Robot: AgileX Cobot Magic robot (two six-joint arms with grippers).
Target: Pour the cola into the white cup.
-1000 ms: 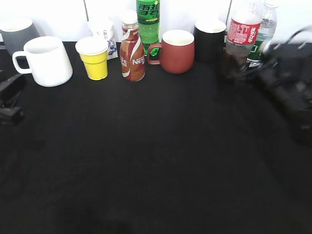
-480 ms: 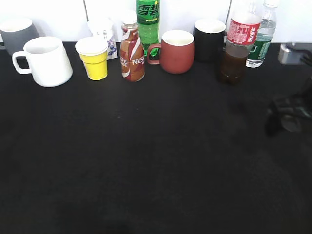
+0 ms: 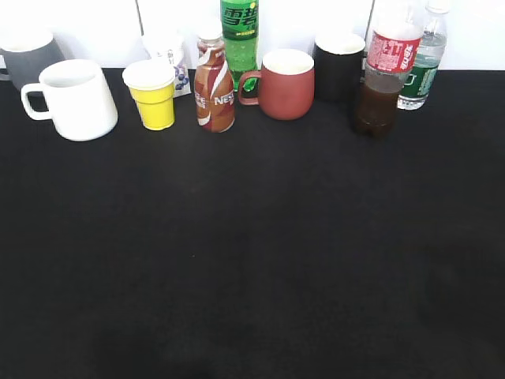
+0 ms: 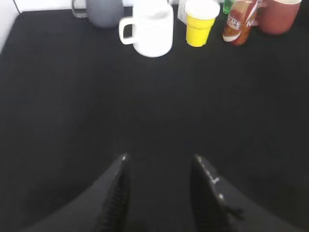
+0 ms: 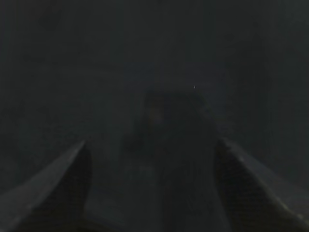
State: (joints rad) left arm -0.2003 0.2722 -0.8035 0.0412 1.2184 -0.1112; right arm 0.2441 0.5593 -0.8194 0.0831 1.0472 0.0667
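The cola bottle (image 3: pixel 384 75), clear plastic with dark liquid and a red label, stands upright at the back right of the black table. The white cup (image 3: pixel 76 100) stands at the back left with its handle to the left; it also shows in the left wrist view (image 4: pixel 153 30). Neither arm shows in the exterior view. My left gripper (image 4: pixel 161 162) is open and empty above bare black cloth, well short of the cup. My right gripper (image 5: pixel 152 150) is open and empty over dark cloth; nothing else shows in that view.
Along the back stand a grey mug (image 3: pixel 26 54), a yellow cup (image 3: pixel 153 95), a Nescafe bottle (image 3: pixel 214 80), a green soda bottle (image 3: pixel 240 35), a red mug (image 3: pixel 285 83), a black mug (image 3: pixel 339 63) and a water bottle (image 3: pixel 424 57). The black table (image 3: pixel 252 253) stretches forward.
The right arm, beside the cola bottle a second ago, has drawn back to the right and left the exterior view. The left arm at the left edge has also left it. The cola stands alone.
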